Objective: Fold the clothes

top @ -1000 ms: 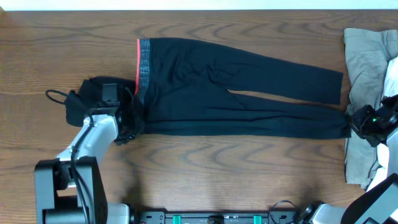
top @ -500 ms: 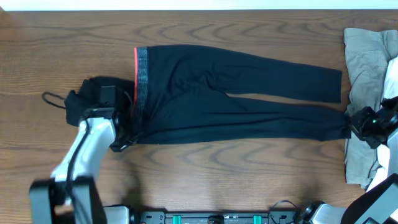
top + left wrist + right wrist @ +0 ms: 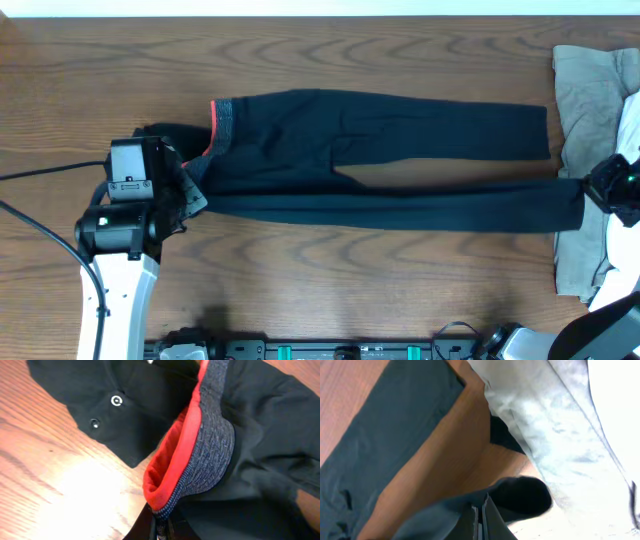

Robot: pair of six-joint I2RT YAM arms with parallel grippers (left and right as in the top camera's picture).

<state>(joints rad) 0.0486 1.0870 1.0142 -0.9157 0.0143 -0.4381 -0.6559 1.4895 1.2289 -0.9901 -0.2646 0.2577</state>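
Observation:
Long black pants (image 3: 400, 110) lie stretched left to right across the wooden table, one of the clothes. Their grey waistband (image 3: 224, 118) with a red-orange edge is at the left. My left gripper (image 3: 192, 190) is shut on the waistband's near corner; in the left wrist view the red and grey band (image 3: 200, 455) rises from the pinched jaws (image 3: 161, 522). My right gripper (image 3: 588, 192) is shut on the cuff of the near leg. In the right wrist view that black cuff (image 3: 520, 497) bulges just past the closed gripper (image 3: 480, 515).
A second black garment (image 3: 150, 135) with snap buttons (image 3: 116, 401) lies under the left arm. A khaki piece (image 3: 585, 100) and a white piece (image 3: 630, 125) lie at the right edge, under the right gripper. A cable (image 3: 40, 215) trails at the left.
The left gripper has shut on the waistband corner and drawn it up and slightly left. The right gripper has pulled the cuff rightward. The near leg is now taut and straight.

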